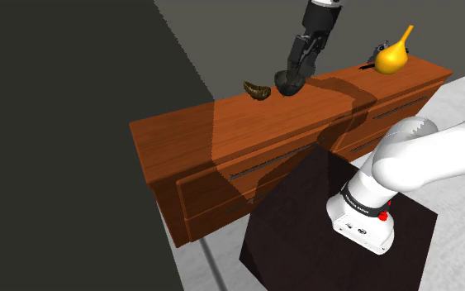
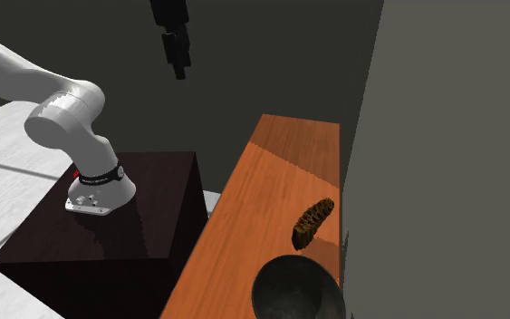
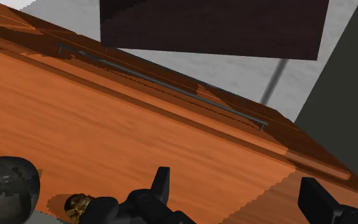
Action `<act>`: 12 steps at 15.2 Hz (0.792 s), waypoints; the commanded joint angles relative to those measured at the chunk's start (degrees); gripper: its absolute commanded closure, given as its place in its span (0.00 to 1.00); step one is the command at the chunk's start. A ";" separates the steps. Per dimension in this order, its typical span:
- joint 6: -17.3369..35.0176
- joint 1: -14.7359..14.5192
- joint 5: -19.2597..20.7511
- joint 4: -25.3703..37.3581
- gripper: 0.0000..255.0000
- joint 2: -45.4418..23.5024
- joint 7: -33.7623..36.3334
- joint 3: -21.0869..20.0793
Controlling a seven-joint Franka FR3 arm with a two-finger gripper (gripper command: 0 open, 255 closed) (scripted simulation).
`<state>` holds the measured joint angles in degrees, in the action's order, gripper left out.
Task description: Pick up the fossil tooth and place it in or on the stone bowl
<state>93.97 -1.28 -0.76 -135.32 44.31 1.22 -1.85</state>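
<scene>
The fossil tooth (image 2: 313, 223), a curved, ridged brown piece, lay flat on top of the wooden dresser (image 2: 244, 208) at the lower right of the second exterior view, close to the grey wall (image 2: 443, 136) behind it. There its long axis ran from lower left to upper right. This was roughly along the dresser's length, but the upper end slanted toward the wall. Its lower end pointed at the dark grey bowl (image 2: 275, 276), which sat just beside it at the bottom edge without touching. In the shoulder view the tooth lay at upper centre, tapering to the left, away from the bowl.

The gripper (image 3: 238, 188) hung in the air at the top of the second exterior view, well apart from the tooth. Its fingers (image 3: 161, 183) were spread, with nothing between them. In the wrist view the bowl and a bit of the brown tooth lay outside one finger. A yellow gourd (image 1: 393, 56) stood at the shoulder view's upper right, and the dark stand (image 1: 338, 223) at its lower right.
</scene>
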 commanded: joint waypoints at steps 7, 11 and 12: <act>9.81 1.14 2.52 -1.79 0.00 -7.34 -7.07 5.25; 16.12 1.64 3.37 -1.25 0.00 -13.72 -11.76 8.64; 17.63 1.74 3.44 -0.90 0.00 -15.48 -12.96 9.45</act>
<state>110.21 0.25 2.45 -136.51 30.29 -10.28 6.60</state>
